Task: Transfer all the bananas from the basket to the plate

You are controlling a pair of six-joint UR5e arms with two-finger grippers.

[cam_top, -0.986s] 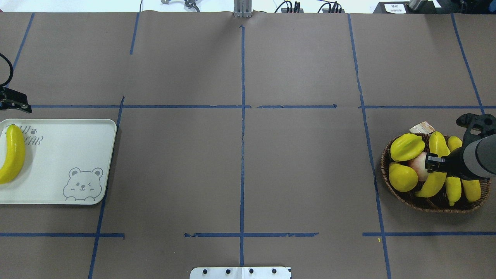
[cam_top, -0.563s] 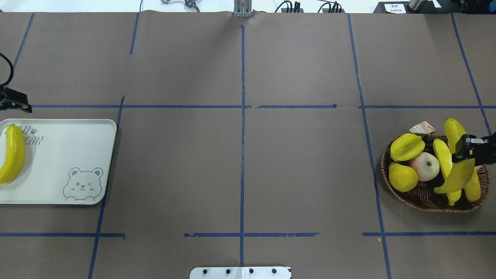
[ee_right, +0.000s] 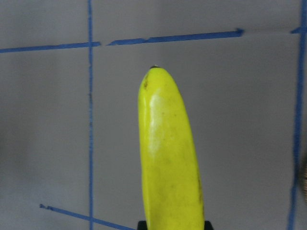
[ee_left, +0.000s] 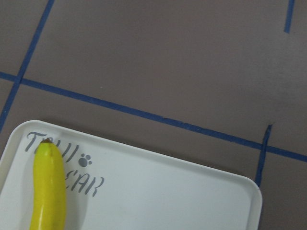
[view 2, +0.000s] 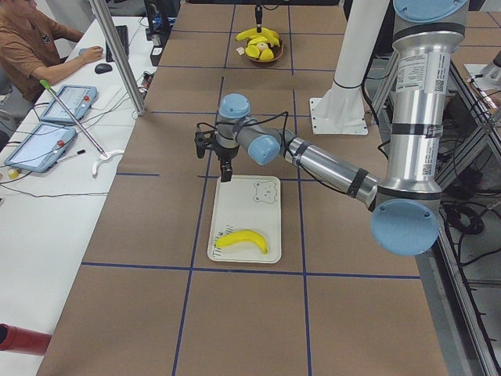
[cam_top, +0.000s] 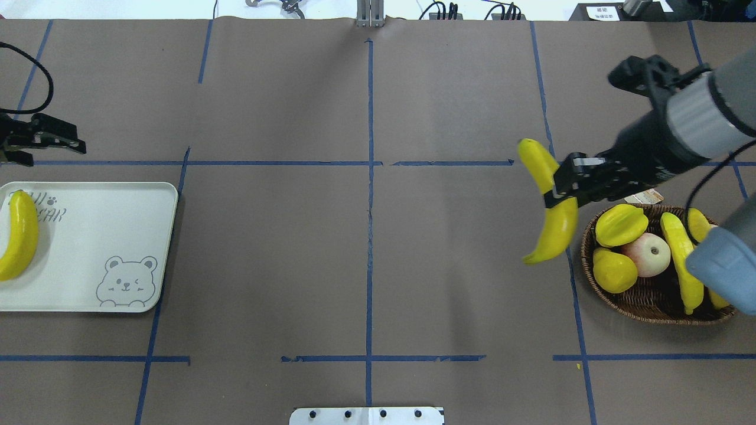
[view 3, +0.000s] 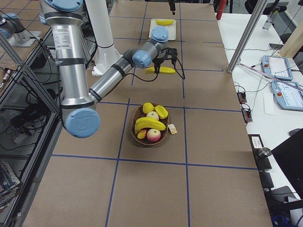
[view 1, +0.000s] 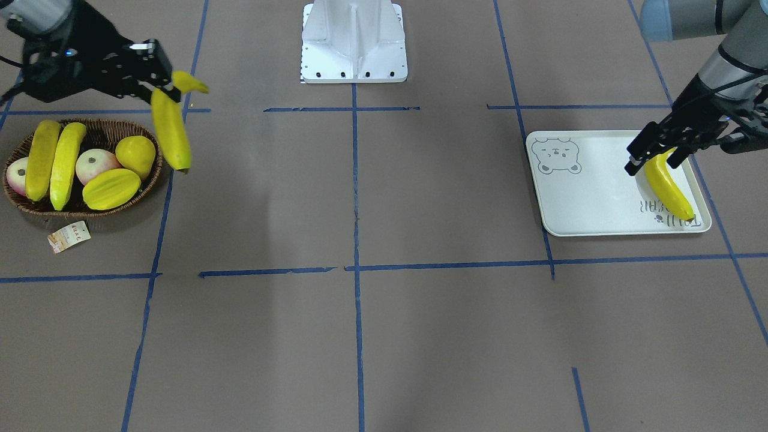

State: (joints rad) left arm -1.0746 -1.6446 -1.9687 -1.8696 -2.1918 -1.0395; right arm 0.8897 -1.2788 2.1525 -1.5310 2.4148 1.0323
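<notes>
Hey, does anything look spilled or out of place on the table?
Nothing stands out. One banana lies on the plate, the right gripper holds a second banana clear of the basket, and no fruit lies on the table.

Worktop (cam_top: 283,88) is covered in brown paper with a blue tape (cam_top: 370,236) grid on it. Alongside there's a white desk (view 2: 55,204) with two tablets (view 2: 69,100), and a person (view 2: 27,43) sitting there.
</notes>
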